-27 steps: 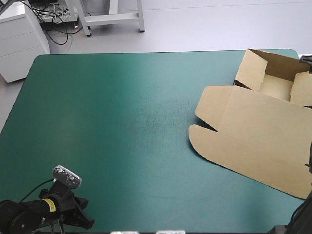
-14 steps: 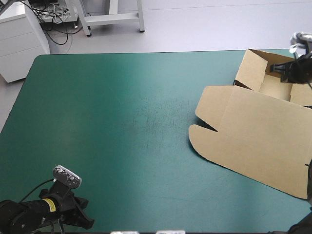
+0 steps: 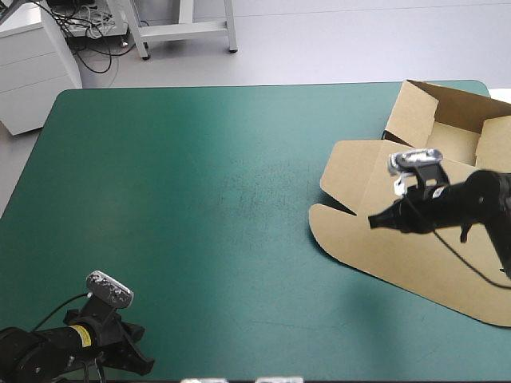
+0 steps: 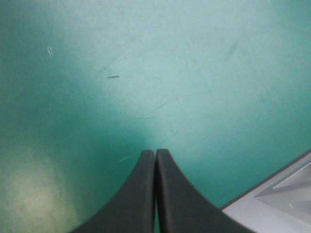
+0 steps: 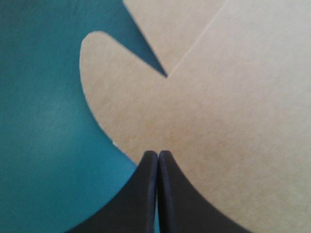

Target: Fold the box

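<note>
Box (image 3: pixel 415 251) lay at the surface's (image 3: pixel 200 199) far right corner, tray open, lid flat. Right gripper (image 3: pixel 372 221) hovered over the lid by its notched flap, arm stretched leftward, fingers together. Left gripper (image 3: pixel 145 365) sat low at the near-left corner, fingers together.

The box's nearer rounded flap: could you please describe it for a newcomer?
On the teal-green table's right side lies a brown cardboard box, lid flat. A notch splits the lid's left edge; this rounded flap is the one nearer the front.
</note>
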Robot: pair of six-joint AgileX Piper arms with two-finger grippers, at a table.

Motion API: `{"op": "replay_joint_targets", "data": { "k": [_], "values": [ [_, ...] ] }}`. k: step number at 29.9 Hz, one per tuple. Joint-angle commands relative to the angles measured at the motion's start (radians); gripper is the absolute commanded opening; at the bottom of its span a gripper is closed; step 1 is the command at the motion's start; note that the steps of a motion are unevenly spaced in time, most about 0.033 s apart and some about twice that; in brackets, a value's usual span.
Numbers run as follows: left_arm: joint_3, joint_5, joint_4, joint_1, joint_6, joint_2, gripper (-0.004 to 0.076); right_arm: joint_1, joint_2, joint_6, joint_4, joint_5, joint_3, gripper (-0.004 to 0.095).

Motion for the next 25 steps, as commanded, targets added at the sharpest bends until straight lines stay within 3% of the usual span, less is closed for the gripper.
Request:
{"op": "replay_joint_targets", "data": {
  "k": [1,9,17,25],
  "values": [
    [-0.023,-0.035,-0.014,-0.004,-0.007,0.004,-0.0032,0.059,-0.131,-0.028,0.022,-0.102,0.129,-0.0021],
    [-0.027,-0.044,-0.014,-0.004,-0.007,0.002,-0.0032,0.073,-0.371,-0.041,0.022,-0.205,0.419,-0.0022],
    [-0.029,-0.051,-0.014,-0.004,-0.007,-0.003,-0.0032,0.073,-0.606,-0.071,0.022,-0.144,0.517,-0.0022],
    [-0.029,-0.051,-0.014,-0.004,-0.007,-0.003,-0.0032,0.073,-0.719,-0.071,0.01,-0.111,0.534,-0.0023]
  ]
}}
